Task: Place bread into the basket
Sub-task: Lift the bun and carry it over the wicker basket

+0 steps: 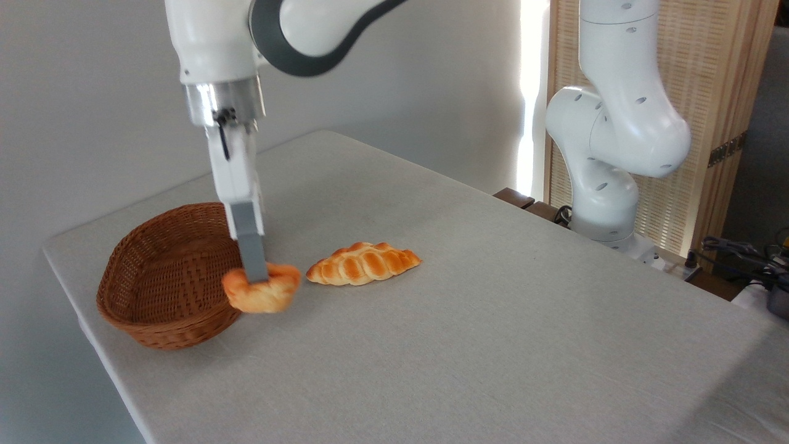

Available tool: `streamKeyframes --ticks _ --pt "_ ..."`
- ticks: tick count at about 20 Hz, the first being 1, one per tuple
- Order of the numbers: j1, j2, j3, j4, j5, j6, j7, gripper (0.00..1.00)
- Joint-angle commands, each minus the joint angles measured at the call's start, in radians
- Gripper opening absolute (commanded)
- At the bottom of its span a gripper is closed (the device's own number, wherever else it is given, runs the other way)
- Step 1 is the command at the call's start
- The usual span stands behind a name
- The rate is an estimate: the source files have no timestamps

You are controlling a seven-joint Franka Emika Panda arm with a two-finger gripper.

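The two-finger gripper (256,277), with its grey fingers pointed straight down, is seen pinched on the small, stubby, muffin-like bread (264,293) with a deep orange top and paler yellow sides. Only the near finger (251,250) is shown plainly; its tip is pressed into the top of the bread, and the far finger is hidden behind it. The bread is held at the right-hand rim of the oval woven brown wicker basket (161,271), partly overlapping that rim in the picture; it is lifted clear of the table. The basket is set near the left corner of the table, and no contents can be made out inside it.

Just to the right of the held bread, a longer golden braided loaf with pointed ends (363,263) is laid flat on the light grey cloth-covered table (493,320), apart from both bread and gripper.

Above the gripper, the white arm of the robot (216,43) is seen rising out of the top of the picture, and its white base column (610,160) is placed beyond the right edge of the table. A pale slatted wooden screen (709,92) is stood behind the base, and dark cables (739,253) are laid at the far right
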Motion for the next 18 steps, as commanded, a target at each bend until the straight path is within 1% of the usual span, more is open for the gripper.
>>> streamKeyframes --ticks 1,2,3,6,8,10,13,14,15,16,17,18 --pt "0.011 0.014 -0.058 0.069 -0.057 -0.025 -0.058 0.13" --pt "0.011 0.017 -0.060 0.077 -0.088 -0.020 -0.091 0.14" --pt "0.011 0.028 -0.066 0.092 -0.100 -0.014 -0.115 0.14" --pt "0.011 0.092 -0.096 0.157 -0.105 -0.008 -0.195 0.15" --pt "0.011 0.123 -0.110 0.174 -0.108 0.056 -0.243 0.15" --pt "0.009 0.155 -0.118 0.172 -0.129 0.136 -0.308 0.15" --pt "0.006 0.201 -0.149 0.171 -0.133 0.242 -0.394 0.21" --pt "0.005 0.212 -0.150 0.169 -0.133 0.262 -0.417 0.26" --pt "0.003 0.219 -0.152 0.168 -0.131 0.282 -0.428 0.35" --pt "0.002 0.224 -0.152 0.165 -0.131 0.302 -0.428 0.49" --pt "0.001 0.230 -0.152 0.163 -0.131 0.314 -0.428 0.68" --pt "0.001 0.235 -0.150 0.160 -0.130 0.317 -0.428 0.81"
